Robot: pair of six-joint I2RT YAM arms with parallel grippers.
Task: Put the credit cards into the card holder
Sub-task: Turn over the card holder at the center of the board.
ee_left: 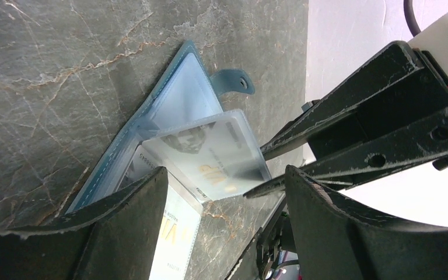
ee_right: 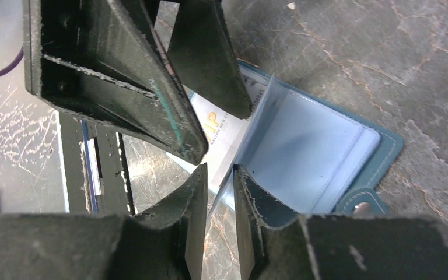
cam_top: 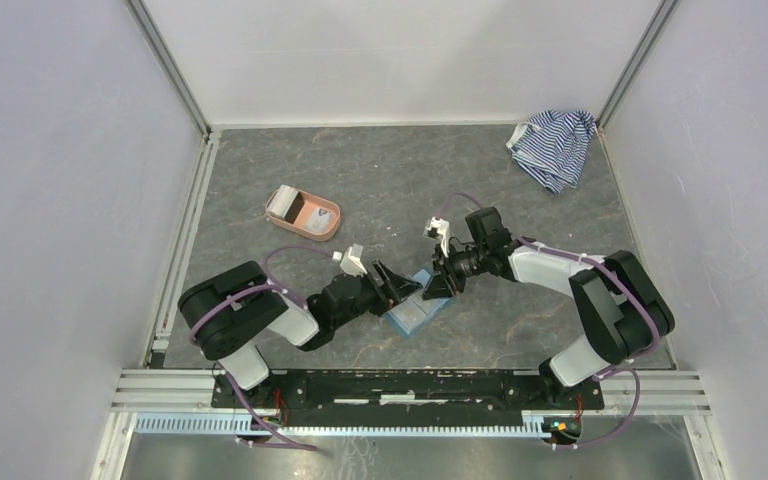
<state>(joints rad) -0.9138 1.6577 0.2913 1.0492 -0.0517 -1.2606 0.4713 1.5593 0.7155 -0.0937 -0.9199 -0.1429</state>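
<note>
Part done: teal-blue folding card holder (ee_left: 178, 108) lies open on my grey marbled desk (ee_left: 64, 87), one printed white card (ee_left: 181, 239) seemingly sleeved, right jaws nearly closed on a clear plastic page of the holder, left jaws wide and empty, a grey card (cam_top: 282, 203) lying in the salmon-pink oval tray (cam_top: 328, 222).

From above, the left gripper (cam_top: 403, 287) and right gripper (cam_top: 438, 284) hide part of the card holder (cam_top: 412, 318) from us. We cannot read the blurred print on the credit card (ee_left: 210, 160).
</note>
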